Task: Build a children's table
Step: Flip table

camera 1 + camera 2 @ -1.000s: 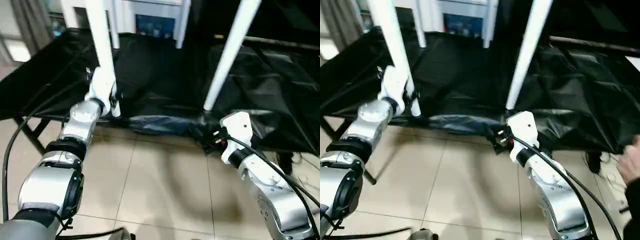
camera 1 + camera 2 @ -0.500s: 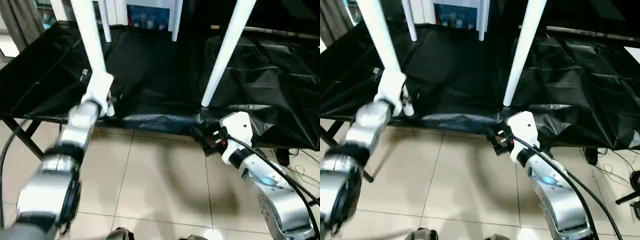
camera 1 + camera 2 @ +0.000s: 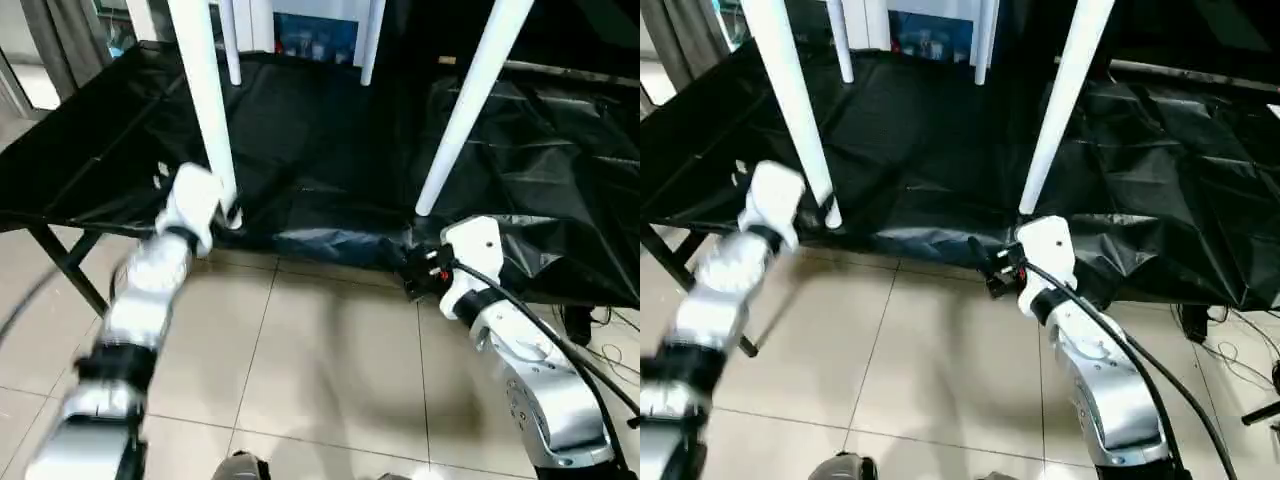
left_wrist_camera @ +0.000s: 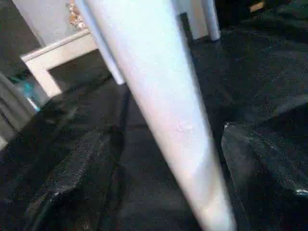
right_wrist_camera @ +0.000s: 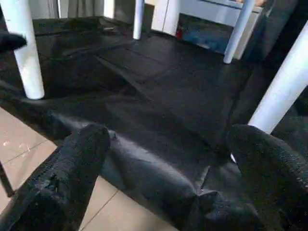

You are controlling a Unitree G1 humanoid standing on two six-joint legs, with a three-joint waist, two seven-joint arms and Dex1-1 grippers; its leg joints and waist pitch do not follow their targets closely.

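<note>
The long white tubular plastic legs (image 3: 205, 110) are smooth with a slight sheen. The crinkled black sheet (image 3: 320, 150) beneath them looks like glossy plastic film. The 2 black finger pads (image 5: 72, 173) have a matt, grainy, rough texture; the beige floor tiles (image 3: 320, 370) are smooth and shiny.

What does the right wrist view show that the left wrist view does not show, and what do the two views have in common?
Right wrist view alone: a strip of tiled floor below the cloth's edge, and the right gripper open, with no leg between its fingers.

Left wrist view alone: one white leg close up, standing between the left gripper's open black fingers.

Both: the black cloth with white table legs standing on it.
</note>
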